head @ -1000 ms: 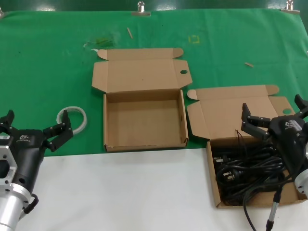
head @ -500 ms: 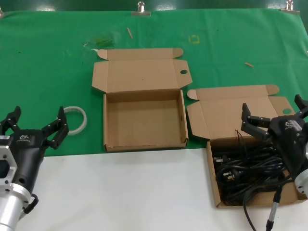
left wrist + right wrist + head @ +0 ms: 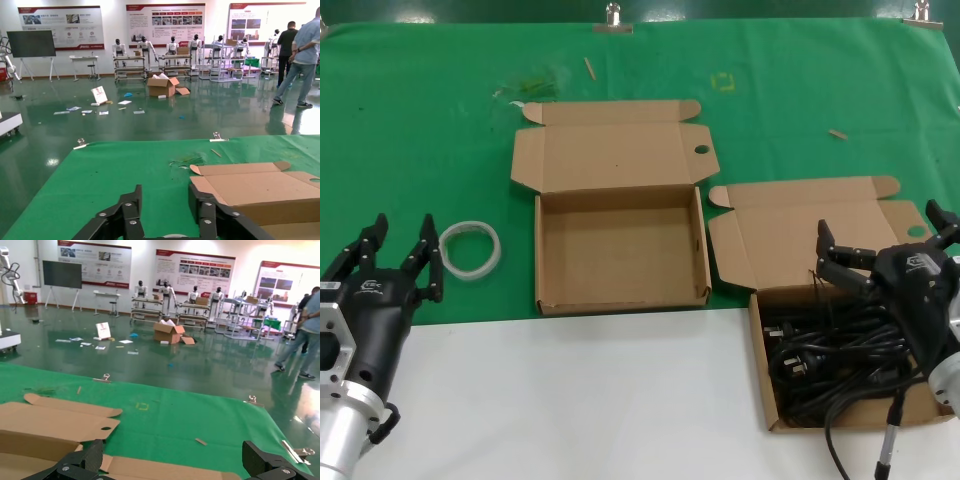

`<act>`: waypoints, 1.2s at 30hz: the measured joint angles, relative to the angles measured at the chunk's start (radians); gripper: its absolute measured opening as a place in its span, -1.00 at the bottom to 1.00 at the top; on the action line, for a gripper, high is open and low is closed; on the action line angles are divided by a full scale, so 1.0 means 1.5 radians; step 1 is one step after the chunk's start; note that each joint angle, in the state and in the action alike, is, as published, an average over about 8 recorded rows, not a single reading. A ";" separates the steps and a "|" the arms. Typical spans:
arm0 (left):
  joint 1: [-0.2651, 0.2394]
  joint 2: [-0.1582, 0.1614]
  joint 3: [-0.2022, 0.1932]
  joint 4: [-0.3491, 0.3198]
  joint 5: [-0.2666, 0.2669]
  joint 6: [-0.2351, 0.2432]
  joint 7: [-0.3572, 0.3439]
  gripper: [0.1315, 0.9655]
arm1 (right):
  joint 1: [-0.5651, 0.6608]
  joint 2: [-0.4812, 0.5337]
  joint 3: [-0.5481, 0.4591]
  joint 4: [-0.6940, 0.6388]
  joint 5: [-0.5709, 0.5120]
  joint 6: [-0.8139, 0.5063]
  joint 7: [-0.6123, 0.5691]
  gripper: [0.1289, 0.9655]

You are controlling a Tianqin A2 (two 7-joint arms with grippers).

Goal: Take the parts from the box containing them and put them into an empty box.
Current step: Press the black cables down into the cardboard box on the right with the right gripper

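The parts are black coiled cables (image 3: 830, 350) piled in the box containing them (image 3: 765, 385), at the right on the table's front edge. That box's lid (image 3: 790, 225) lies back askew. My right gripper (image 3: 878, 228) hovers over the box's far wall, open wide and holding nothing; in the right wrist view the same gripper (image 3: 172, 455) spans the lid edge (image 3: 150, 472). The empty box (image 3: 620, 250) sits in the middle with its lid (image 3: 610, 155) folded back. My left gripper (image 3: 400, 245) is at the left, partly closed and empty, beside a whitish ring (image 3: 470, 248).
A green cloth (image 3: 420, 120) covers the far part of the table, with white surface (image 3: 570, 400) in front. Small scraps (image 3: 836, 133) lie on the cloth. Clips (image 3: 612, 18) pin its far edge. The left wrist view shows the left gripper (image 3: 165, 200) beside the empty box's lid (image 3: 255, 187).
My left gripper's fingers have drawn closer together and come off the whitish ring, now pointing more toward the far side. My right gripper has shifted slightly left over the cable box.
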State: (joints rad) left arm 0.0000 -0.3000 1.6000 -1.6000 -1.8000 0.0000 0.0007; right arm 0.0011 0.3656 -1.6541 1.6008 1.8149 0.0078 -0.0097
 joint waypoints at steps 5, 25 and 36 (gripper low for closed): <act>0.000 0.000 0.000 0.000 0.000 0.000 0.000 -0.52 | 0.006 0.029 -0.029 0.003 0.014 0.008 0.006 1.00; 0.000 0.000 0.000 0.000 0.000 0.000 0.000 -0.95 | 0.190 0.322 -0.187 -0.004 0.003 -0.222 0.133 1.00; 0.000 0.000 0.000 0.000 0.000 0.000 0.000 -0.98 | 0.349 0.380 -0.239 -0.073 -0.094 -0.497 0.017 1.00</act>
State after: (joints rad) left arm 0.0000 -0.3000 1.6000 -1.6000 -1.7999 0.0000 0.0007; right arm 0.5242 0.9356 -2.0124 1.4906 1.6745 -0.7384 0.0164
